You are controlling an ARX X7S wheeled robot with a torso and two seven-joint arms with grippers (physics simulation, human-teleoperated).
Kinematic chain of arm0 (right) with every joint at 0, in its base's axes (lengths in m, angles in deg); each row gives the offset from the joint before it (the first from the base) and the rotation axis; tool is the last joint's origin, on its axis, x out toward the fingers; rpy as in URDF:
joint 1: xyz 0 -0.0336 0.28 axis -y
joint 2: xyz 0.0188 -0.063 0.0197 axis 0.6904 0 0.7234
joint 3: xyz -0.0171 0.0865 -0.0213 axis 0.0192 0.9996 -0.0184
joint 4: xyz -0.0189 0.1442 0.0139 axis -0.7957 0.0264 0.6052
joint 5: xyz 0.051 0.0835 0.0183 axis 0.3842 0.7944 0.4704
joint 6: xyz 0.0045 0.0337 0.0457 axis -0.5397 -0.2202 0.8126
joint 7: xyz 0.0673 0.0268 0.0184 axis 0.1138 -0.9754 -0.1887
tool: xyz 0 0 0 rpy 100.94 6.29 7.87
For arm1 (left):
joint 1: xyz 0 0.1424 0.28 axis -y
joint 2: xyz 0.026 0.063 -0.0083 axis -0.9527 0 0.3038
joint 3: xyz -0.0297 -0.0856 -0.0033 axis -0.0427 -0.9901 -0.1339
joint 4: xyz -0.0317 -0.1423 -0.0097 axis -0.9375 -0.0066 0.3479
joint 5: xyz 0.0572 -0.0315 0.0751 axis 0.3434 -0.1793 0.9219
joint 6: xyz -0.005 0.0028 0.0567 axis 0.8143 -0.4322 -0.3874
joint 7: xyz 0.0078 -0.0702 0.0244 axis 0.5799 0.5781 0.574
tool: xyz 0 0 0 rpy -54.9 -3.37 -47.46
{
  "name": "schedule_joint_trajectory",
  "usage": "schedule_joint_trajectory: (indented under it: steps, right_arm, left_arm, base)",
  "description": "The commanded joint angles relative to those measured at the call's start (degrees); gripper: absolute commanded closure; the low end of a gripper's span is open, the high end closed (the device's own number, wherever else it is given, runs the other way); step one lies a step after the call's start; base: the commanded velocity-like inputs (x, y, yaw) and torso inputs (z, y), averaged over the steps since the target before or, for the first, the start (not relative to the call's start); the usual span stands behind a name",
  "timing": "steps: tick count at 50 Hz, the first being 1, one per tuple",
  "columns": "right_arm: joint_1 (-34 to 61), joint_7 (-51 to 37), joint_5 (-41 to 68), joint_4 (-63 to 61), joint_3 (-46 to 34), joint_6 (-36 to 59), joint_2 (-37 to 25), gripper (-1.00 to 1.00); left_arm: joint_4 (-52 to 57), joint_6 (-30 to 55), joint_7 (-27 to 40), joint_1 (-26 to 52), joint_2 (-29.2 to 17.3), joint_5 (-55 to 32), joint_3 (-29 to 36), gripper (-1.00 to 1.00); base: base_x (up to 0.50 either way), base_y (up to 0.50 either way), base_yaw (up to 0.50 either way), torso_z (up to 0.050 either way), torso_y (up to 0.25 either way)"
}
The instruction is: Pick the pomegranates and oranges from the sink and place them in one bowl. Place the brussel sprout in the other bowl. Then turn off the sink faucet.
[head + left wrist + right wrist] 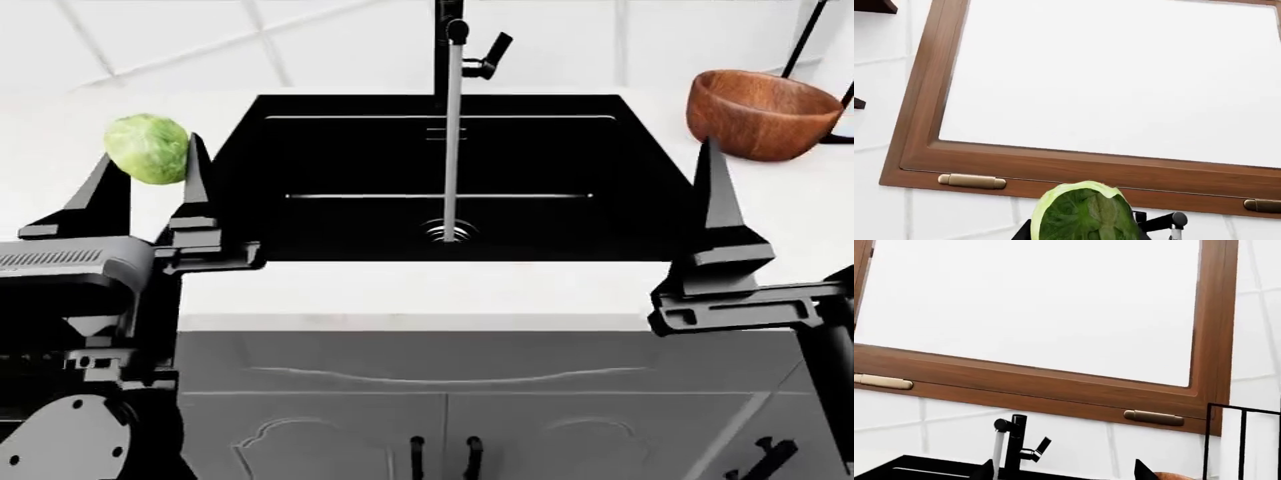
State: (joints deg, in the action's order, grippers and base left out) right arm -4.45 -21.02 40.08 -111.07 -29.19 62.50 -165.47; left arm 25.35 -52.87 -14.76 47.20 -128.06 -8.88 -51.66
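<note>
Over on the left, the left gripper (150, 190) stands upright above the white worktop (400, 290), its two jaws clamped on the brussel sprout (148, 148), a pale-green leafy ball held between their tips, level with the sink's left edge. The left wrist camera shows the same sprout (1085, 212) close up against a brown wooden window frame (1054, 167) on the tiled wall.

In the middle sits the black sink (347, 140), its basin bare around the ribbed drain (450, 230). Water (453, 150) runs straight down from the black faucet (451, 25), whose short lever (491, 55) angles out to the right.

Further right, the right gripper (711, 230) points upward near the sink's right edge; only one jaw shows plainly, so I cannot tell whether it is apart or together. Beyond it, a reddish-brown wooden bowl (761, 113) rests on the worktop by a black wire stand (807, 40).
</note>
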Motion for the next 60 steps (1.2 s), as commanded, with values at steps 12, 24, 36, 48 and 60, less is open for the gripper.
schedule_joint_trajectory:
  steps: [12, 24, 36, 48, 60]
  right_arm:
    - [-4.88, 0.13, -12.72, 2.23, -6.71, -7.83, 1.74, -1.00]
    - [-1.44, -1.15, -10.35, 2.53, -6.60, -2.13, 3.94, -1.00]
    - [2.94, -2.87, -6.61, -0.75, -5.23, -0.03, 3.34, -1.00]
    - [3.19, -1.67, -7.59, -0.44, -5.90, -1.73, 3.40, -1.00]
    - [6.30, -2.58, -6.73, -1.28, -7.09, -1.56, 3.15, -1.00]
  left_arm:
    - [-5.39, -3.39, 0.15, -0.40, 7.10, 5.81, 2.05, 1.00]
    - [-0.39, 1.93, 2.05, 1.51, 7.14, 5.89, 3.20, 1.00]
    - [5.08, 7.07, 3.36, 3.91, 5.50, 6.45, 3.65, 1.00]
    - [5.51, 9.34, 3.27, 5.00, 6.04, 7.58, 4.71, 1.00]
    - [4.24, 10.12, 2.62, 5.73, 6.93, 7.66, 5.24, 1.00]
  base:
    - [-0.44, 0.00, 0.00, 0.000, 0.000]
    - [0.00, -0.04, 0.00, 0.000, 0.000]
    - [0.00, -0.50, 0.00, 0.000, 0.000]
    - [0.00, -0.50, 0.00, 0.000, 0.000]
    - [0.00, -0.50, 0.00, 0.000, 0.000]
